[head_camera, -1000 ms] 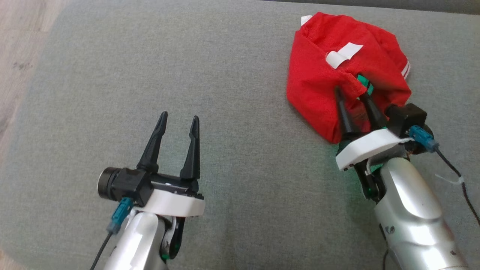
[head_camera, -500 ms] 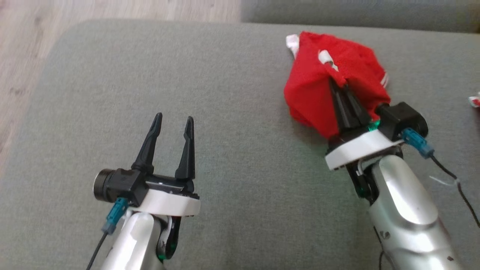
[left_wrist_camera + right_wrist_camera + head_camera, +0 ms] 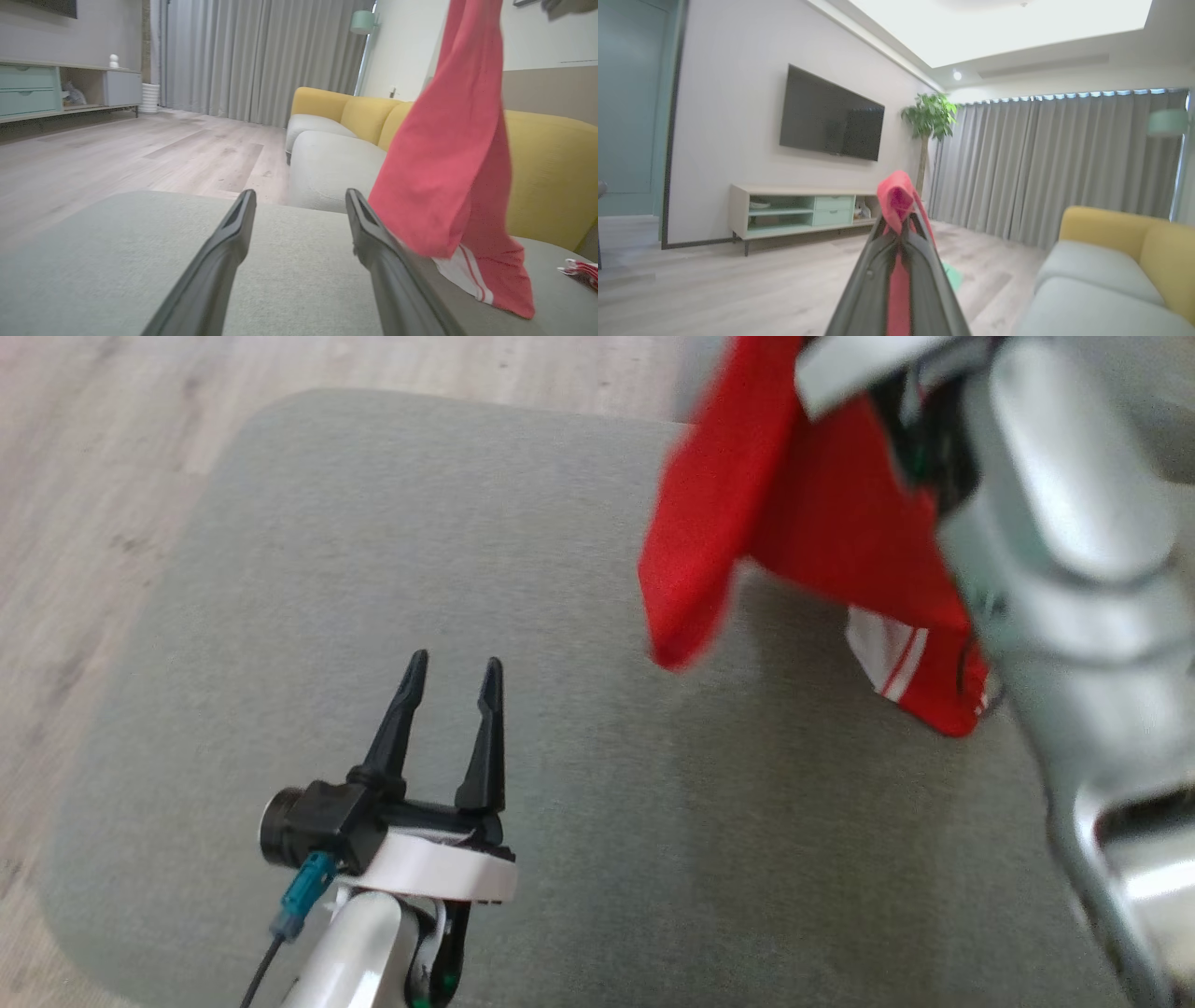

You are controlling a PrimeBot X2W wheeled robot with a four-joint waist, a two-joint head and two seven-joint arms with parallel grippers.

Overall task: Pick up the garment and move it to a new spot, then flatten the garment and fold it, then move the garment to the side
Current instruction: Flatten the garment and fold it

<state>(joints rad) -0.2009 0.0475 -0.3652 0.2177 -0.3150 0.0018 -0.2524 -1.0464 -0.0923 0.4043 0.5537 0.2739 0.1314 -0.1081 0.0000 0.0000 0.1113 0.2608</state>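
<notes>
The garment (image 3: 803, 532) is red with white stripes at its hem and hangs in the air at the upper right of the head view, its lowest corner near the grey cushion (image 3: 327, 551). In the left wrist view the garment (image 3: 448, 163) dangles to the right of the fingers. My right gripper (image 3: 900, 219) is shut on a pinched fold of the garment (image 3: 896, 198), raised high. My silver right forearm (image 3: 1055, 523) fills the right side of the head view. My left gripper (image 3: 451, 674) stands open over the cushion at the lower left, holding nothing.
Wood floor (image 3: 84, 476) borders the cushion on the left and far side. A yellow-backed sofa (image 3: 355, 116) stands beyond the cushion. A small red-and-white item (image 3: 579, 270) lies on the cushion at the far right. A TV console (image 3: 794, 212) and curtains stand across the room.
My right gripper closed on the garment and lifted it off the cushion, the gripper itself going out of the head view's top. The head camera shifted. My left gripper stayed open in place.
</notes>
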